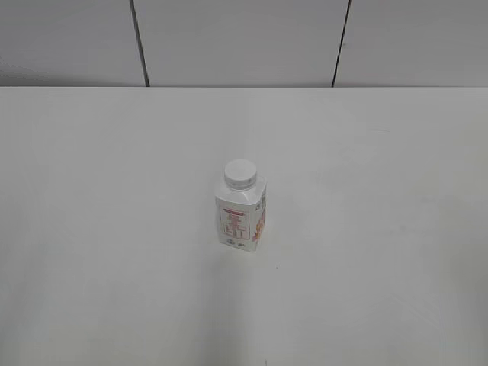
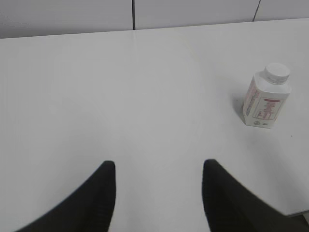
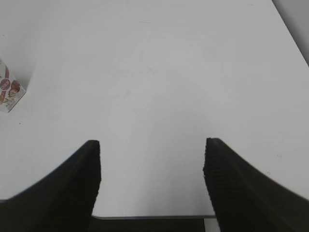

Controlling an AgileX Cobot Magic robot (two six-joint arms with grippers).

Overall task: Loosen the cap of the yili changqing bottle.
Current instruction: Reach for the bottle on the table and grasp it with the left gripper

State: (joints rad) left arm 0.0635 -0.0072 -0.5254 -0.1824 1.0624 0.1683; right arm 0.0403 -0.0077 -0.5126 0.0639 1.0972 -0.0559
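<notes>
The yili changqing bottle (image 1: 242, 213) stands upright at the middle of the exterior frame, on the white table (image 1: 99, 229), with nothing near it. Long axis vertical. The cap (image 1: 240, 173) sits on the neck, looks fully seated, pointing straight up.

Left gripper (image 2: 158, 188): fingers spread apart, empty, low in its wrist frame. From there you see the bottle (image 2: 264, 101) at the middle right of the frame, well apart from the fingertips, whole body and cap (image 2: 277, 72) in view.

Right gripper (image 3: 152, 166): fingers also spread wide, empty. In its wrist frame only a corner of the bottle (image 3: 9, 94) shows at the left edge, label side, cap cut off.

Neither arm appears in the exterior frame, so both are well back from the bottle.

Which arm is nearer you cannot settle from these views; the bottle looks roughly central between them. Judgement: nothing started yet. One gripper will likely need to clamp the squarish body from the side while the other comes down over the cap along the vertical axis. Left has the clearer sight line.
</notes>
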